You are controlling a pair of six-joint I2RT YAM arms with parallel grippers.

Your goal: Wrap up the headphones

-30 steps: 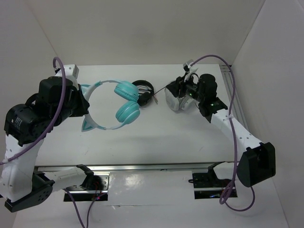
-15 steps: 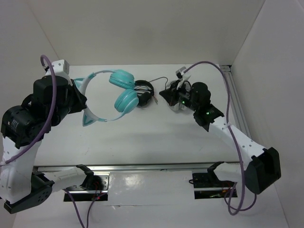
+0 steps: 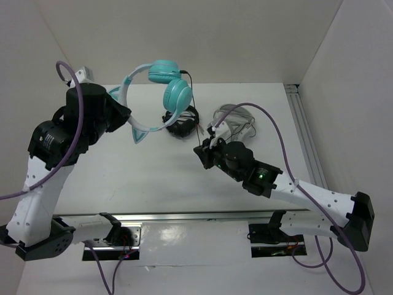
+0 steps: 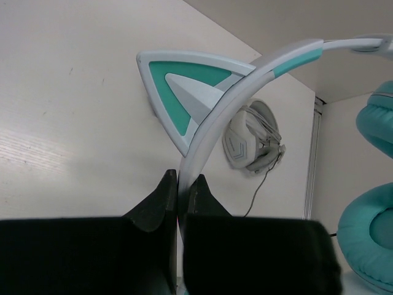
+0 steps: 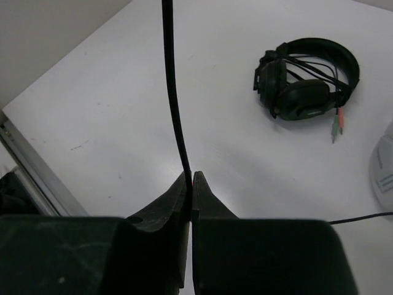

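Note:
The teal headphones (image 3: 176, 95) hang in the air above the back of the table, with both round ear cups at the top right and a cat ear (image 3: 140, 134) pointing down. My left gripper (image 3: 126, 115) is shut on the pale headband (image 4: 245, 80), just below a cat ear (image 4: 178, 92). My right gripper (image 3: 201, 151) is shut on the thin black cable (image 5: 172, 80), high over the middle of the table. The cable runs straight up from its jaws toward the ear cups.
Small black headphones (image 3: 183, 121) lie on the table under the teal ones and also show in the right wrist view (image 5: 304, 80). Grey-white headphones (image 3: 236, 118) lie to their right. A metal rail (image 3: 301, 123) runs along the right wall.
My left arm has lifted the teal headphones up and toward the back right. My right arm has moved from beside the grey-white headphones toward the near middle, with the cable in it.

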